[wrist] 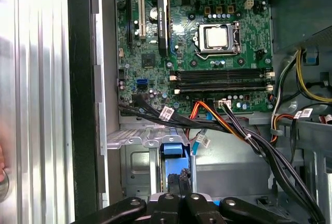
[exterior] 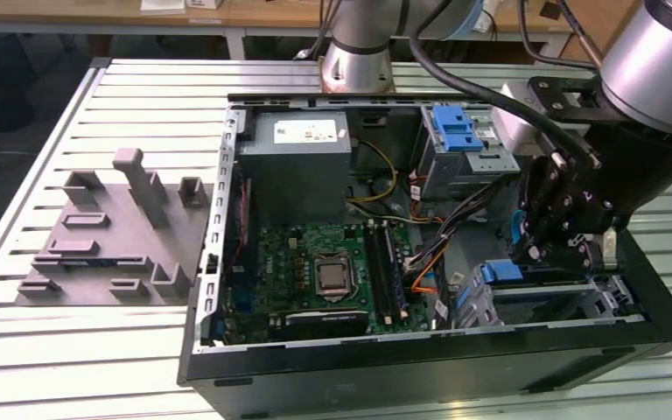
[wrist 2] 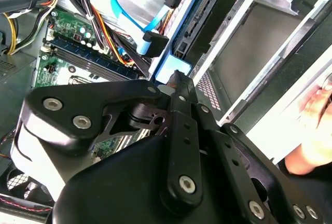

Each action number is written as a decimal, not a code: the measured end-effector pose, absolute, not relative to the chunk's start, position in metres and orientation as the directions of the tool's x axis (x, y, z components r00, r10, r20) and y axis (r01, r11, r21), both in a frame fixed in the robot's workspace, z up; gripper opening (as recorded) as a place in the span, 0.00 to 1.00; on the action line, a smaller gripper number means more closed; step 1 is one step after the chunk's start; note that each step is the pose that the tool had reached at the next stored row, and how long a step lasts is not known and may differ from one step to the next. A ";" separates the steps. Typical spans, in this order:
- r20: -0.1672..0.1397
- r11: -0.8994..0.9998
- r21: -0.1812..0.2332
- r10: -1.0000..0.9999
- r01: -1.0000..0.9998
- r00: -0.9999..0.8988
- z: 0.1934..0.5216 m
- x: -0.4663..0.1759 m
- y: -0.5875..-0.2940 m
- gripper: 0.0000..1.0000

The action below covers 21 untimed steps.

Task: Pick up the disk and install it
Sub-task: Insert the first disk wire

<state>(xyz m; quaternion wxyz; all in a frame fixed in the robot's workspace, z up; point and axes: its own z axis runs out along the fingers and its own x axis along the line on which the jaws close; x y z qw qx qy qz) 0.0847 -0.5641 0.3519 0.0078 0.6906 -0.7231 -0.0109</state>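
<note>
Install step: tool [exterior: 560, 249] pinching the disk [wrist: 174, 154] into the case's [exterior: 430, 372] corner bay (needs a straight push).

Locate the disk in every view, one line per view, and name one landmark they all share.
Exterior view: the disk stands on edge in the drive bay at the case corner on that view's right, under the arm's wrist.
First wrist view: the disk is in the bay beyond the cable bundle, blue tab toward the board.
Second wrist view: the disk is beside the blue ribbon cable.
Shared landmark: the green motherboard.
</note>
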 end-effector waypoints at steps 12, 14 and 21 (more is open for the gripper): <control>-0.004 0.046 0.027 -0.999 -0.999 -0.046 0.352 0.125 -0.564 0.11; -0.004 0.046 0.027 -0.999 -0.999 -0.046 0.352 0.130 -0.564 0.11; -0.005 0.047 0.013 -0.999 -0.999 -0.047 0.356 0.131 -0.560 0.11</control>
